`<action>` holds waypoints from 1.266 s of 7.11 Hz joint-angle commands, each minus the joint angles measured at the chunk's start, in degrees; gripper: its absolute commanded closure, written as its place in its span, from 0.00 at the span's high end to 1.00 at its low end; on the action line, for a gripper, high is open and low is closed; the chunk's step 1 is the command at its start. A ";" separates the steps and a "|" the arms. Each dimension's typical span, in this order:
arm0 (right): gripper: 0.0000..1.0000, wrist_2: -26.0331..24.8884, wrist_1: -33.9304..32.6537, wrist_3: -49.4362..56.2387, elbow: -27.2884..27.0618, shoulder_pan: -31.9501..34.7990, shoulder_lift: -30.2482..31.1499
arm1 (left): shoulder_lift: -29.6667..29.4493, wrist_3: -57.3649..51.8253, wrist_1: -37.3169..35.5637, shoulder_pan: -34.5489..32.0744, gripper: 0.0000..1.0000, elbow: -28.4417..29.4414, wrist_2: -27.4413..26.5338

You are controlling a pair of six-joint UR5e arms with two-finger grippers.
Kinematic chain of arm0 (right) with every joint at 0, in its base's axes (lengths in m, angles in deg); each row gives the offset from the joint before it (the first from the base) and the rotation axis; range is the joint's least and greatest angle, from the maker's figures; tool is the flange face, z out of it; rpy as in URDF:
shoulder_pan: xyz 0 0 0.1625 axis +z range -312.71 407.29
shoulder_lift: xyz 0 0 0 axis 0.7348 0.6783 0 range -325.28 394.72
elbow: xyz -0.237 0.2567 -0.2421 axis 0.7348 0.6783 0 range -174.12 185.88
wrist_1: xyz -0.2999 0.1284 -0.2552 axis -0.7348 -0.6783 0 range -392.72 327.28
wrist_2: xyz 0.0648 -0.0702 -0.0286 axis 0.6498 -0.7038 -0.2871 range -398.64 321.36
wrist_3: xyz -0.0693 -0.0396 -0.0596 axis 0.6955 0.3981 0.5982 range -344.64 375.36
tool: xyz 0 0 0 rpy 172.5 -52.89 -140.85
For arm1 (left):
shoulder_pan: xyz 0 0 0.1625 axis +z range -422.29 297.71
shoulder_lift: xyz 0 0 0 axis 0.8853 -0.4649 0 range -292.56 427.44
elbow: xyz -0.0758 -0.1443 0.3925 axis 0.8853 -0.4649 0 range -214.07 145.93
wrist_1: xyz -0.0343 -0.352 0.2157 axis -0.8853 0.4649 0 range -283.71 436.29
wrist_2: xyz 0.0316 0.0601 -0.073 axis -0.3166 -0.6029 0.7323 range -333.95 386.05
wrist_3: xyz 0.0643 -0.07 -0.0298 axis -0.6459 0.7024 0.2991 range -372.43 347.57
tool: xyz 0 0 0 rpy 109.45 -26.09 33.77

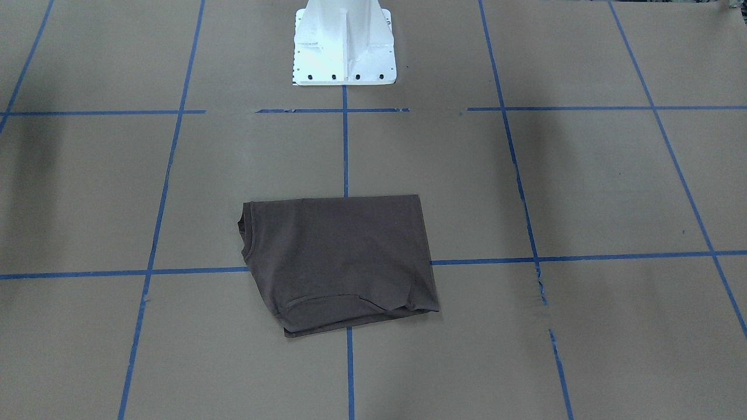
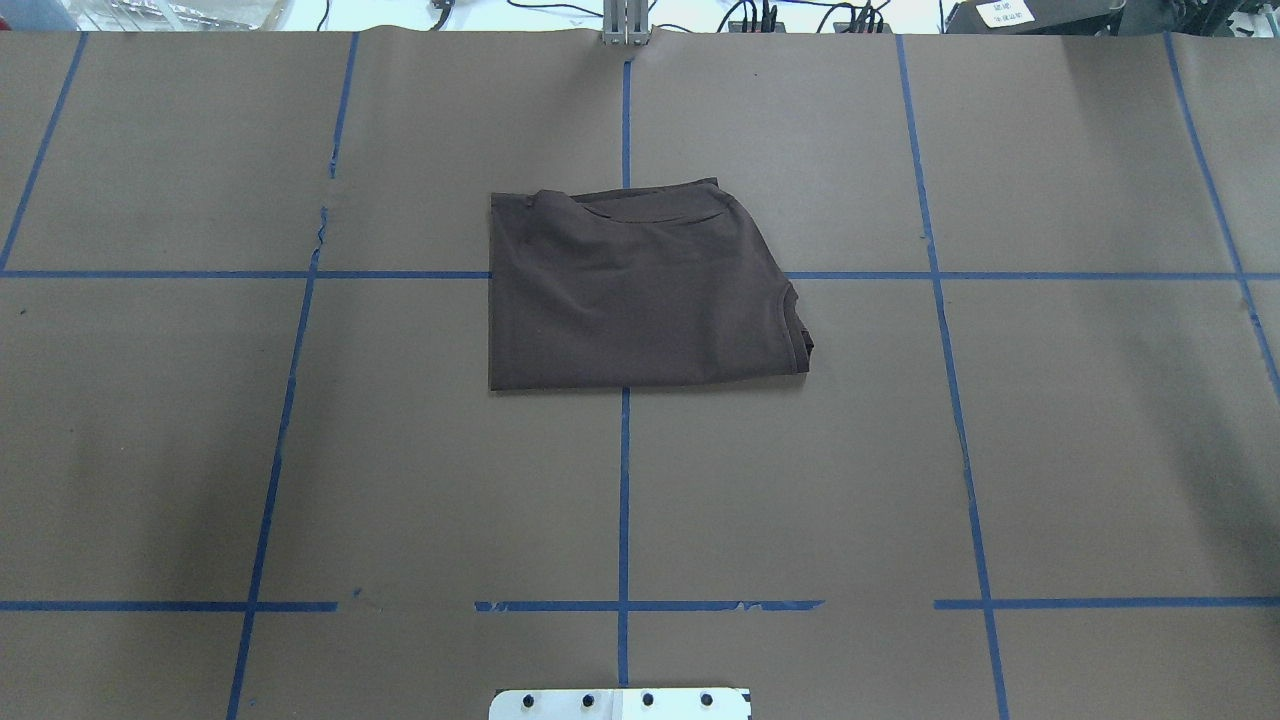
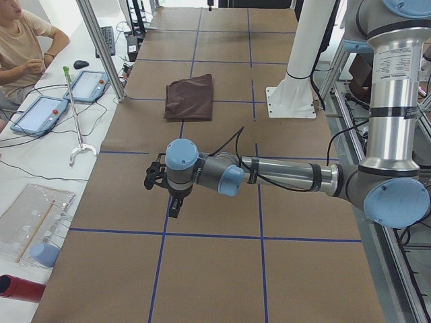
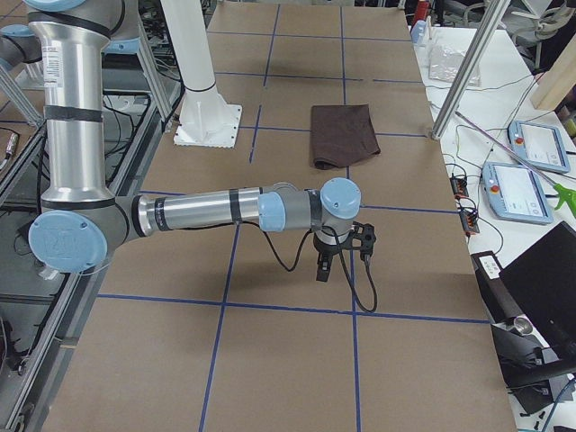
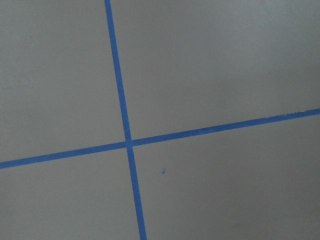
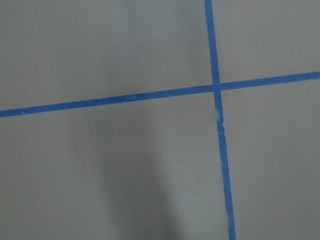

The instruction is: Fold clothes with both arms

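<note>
At the near edge the white pedestal (image 2: 620, 703) stands bolted to the table (image 2: 400, 480), which is covered in brown paper and marked with a grid of blue tape lines (image 2: 623, 500). The left arm (image 3: 283, 176) reaches out over the left end of the table. Its left gripper (image 3: 173, 212) points down well above the paper, close to a tape crossing. It shows only in the side view, and the fingers are wide open. The right arm (image 4: 207, 211) does the same over the right end. The right gripper (image 4: 322, 270) hangs over bare paper, and it is wide open too. Both wrist cameras show only brown paper and a blue tape crossing. Neither gripper holds anything that can be seen, and both are well apart from the clothing. Farther out, near the middle of the table, the dark T-shirt (image 2: 640, 295) lies flat. It is folded into a rough rectangle and covers a crossing of tape lines. Its collar (image 2: 800, 335) sits at the near right corner, and a curved hem shows along the far edge. Beyond the far edge of the table lie two control pads (image 3: 40, 111), and a person (image 3: 20, 47) sits at the far left.
</note>
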 commanded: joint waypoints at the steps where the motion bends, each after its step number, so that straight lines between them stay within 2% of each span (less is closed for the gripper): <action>1: 1.00 -0.16 0.10 -0.09 -0.64 -0.07 -0.11 | 0.58 0.00 0.00 -0.66 1.00 -1.62 -0.01; 2: 1.00 -0.16 0.10 -0.27 -3.08 -0.07 -0.20 | 1.63 0.00 0.08 -0.50 1.00 -2.07 -0.10; 4: 1.00 0.89 0.10 -0.71 -4.32 0.02 0.67 | 2.00 0.00 0.00 -0.76 1.00 -5.57 0.51; 6: 1.00 0.63 0.10 -0.80 -2.84 -0.24 -1.68 | 4.19 0.00 0.00 -0.76 1.00 -6.02 0.52; 9: 1.00 0.63 0.10 -0.71 -2.93 -0.24 -1.61 | 2.88 0.00 0.00 -0.49 1.00 -6.11 0.16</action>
